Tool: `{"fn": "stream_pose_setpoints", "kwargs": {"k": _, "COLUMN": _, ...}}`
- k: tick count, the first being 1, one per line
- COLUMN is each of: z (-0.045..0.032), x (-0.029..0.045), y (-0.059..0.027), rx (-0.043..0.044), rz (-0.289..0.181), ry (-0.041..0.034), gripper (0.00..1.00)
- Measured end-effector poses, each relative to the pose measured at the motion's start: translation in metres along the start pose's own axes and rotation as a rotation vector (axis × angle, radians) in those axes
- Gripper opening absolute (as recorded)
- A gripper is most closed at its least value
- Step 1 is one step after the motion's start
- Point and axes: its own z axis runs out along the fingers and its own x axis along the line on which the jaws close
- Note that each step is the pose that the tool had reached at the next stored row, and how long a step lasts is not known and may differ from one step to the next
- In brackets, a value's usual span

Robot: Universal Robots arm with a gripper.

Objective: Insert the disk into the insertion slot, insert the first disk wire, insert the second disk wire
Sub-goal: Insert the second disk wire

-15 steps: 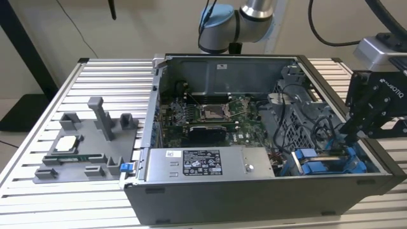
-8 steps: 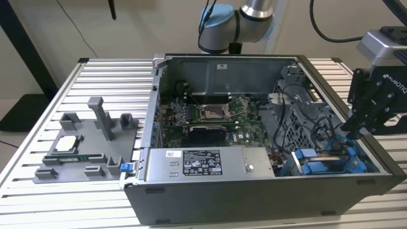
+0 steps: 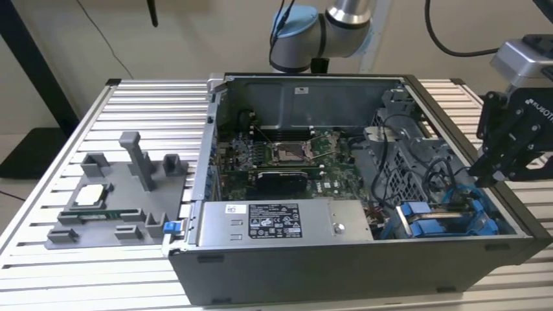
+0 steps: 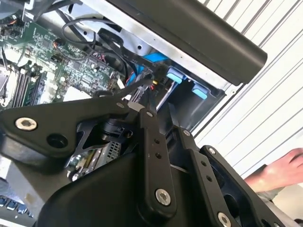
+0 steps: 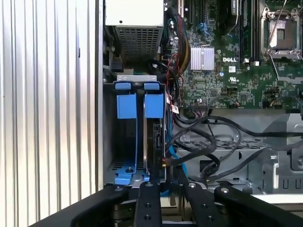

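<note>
Disk stands on its edge inside the insertion slot, at the near corner of the computer case on the exterior view's right. The gripper hangs just above it; it is not clamped on anything. I judge the disk stiff, rather heavy and sensitive to knocks, so its blue frame is the safer place to hold.

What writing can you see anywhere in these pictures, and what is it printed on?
Power supply box: black-and-white label, print too small to read.
Case back wall: small white sticker, too small to read.
Motherboard: a white maker's mark; tiny component codes, too small to read.
Gripper: white lettering on its body, cut off at the exterior view's right edge.
</note>
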Motion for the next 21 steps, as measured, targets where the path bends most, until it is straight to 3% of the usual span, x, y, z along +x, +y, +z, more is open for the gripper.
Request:
{"fn": "stream_pose_setpoints", "kwargs": {"k": 8, "z": 0.0012, "x": -0.0007, "y": -0.0143, "rx": -0.0003, "rz": 0.0, "ry": -0.0025, "gripper": 1.0}}
{"fn": "stream_pose_setpoints", "kwargs": {"k": 14, "z": 0.0042, "x": -0.0004, "y": -0.0147, "rx": -0.0013, "rz": -0.003, "ry": -0.0333, "gripper": 1.0}}
{"fn": "stream_pose_setpoints", "kwargs": {"k": 18, "z": 0.0061, "x": -0.0004, "y": -0.0172, "rx": -0.0014, "rz": -0.004, "ry": -0.0354, "gripper": 1.0}}
{"fn": "stream_pose_setpoints", "kwargs": {"k": 21, "z": 0.0068, "x": -0.0004, "y": -0.019, "rx": -0.0017, "rz": -0.007, "ry": -0.0423, "gripper": 1.0}}
